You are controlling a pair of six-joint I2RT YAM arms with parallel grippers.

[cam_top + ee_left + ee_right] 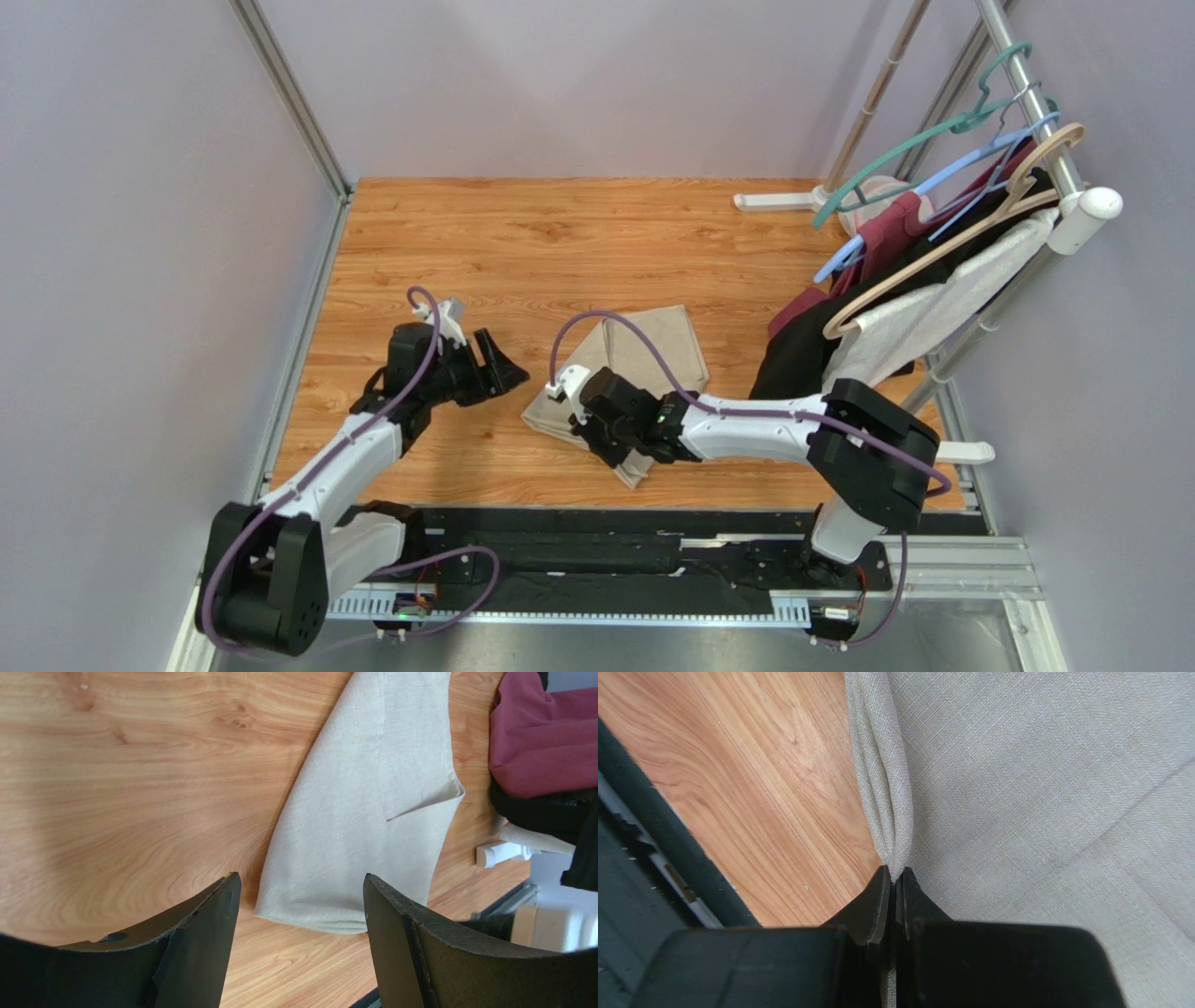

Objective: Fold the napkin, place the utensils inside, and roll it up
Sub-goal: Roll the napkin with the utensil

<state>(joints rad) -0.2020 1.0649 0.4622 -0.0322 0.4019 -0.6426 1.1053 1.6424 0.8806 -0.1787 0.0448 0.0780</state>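
Observation:
The beige napkin [652, 357] lies folded on the wooden table [533, 252] at the middle. My right gripper [606, 437] is shut on the napkin's near edge; in the right wrist view its fingertips [896, 876] pinch a raised fold of the cloth [1032, 777]. My left gripper [501, 367] is open and empty, just left of the napkin. In the left wrist view the napkin [365, 812] lies ahead between my open fingers [210, 931]. No utensils are in view.
A rack at the right holds hangers with maroon, black and white garments [898, 280]. A black rail [631, 539] runs along the table's near edge. Grey walls enclose the table on the left and back.

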